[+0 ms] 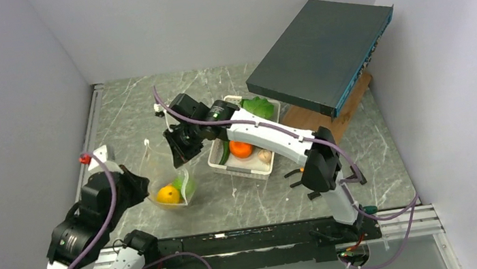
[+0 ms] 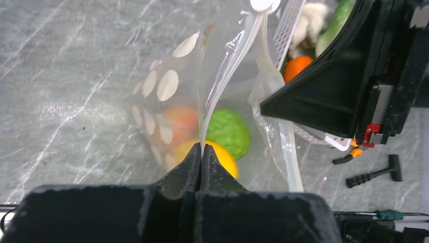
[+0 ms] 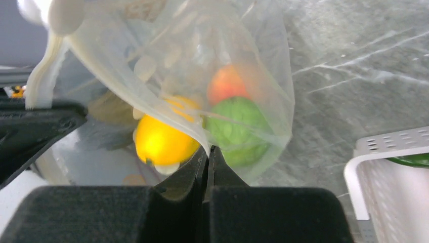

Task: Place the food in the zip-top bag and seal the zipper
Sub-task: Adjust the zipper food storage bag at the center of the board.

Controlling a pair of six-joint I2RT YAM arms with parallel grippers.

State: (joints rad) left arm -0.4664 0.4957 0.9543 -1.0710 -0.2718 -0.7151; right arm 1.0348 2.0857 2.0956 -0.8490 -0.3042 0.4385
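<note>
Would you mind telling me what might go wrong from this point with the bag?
Both the left gripper and right gripper pinch only thin edges of the zip-top bag; with lemon, lime and peach inside, it may slip. The orange and mushroom sit in the basket, so sealing now would leave them out.

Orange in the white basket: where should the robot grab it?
Probably across its round middle, from straight above. The orange sits low in the basket, whose walls block the sides, with the dark green vegetable close beside it.
</note>
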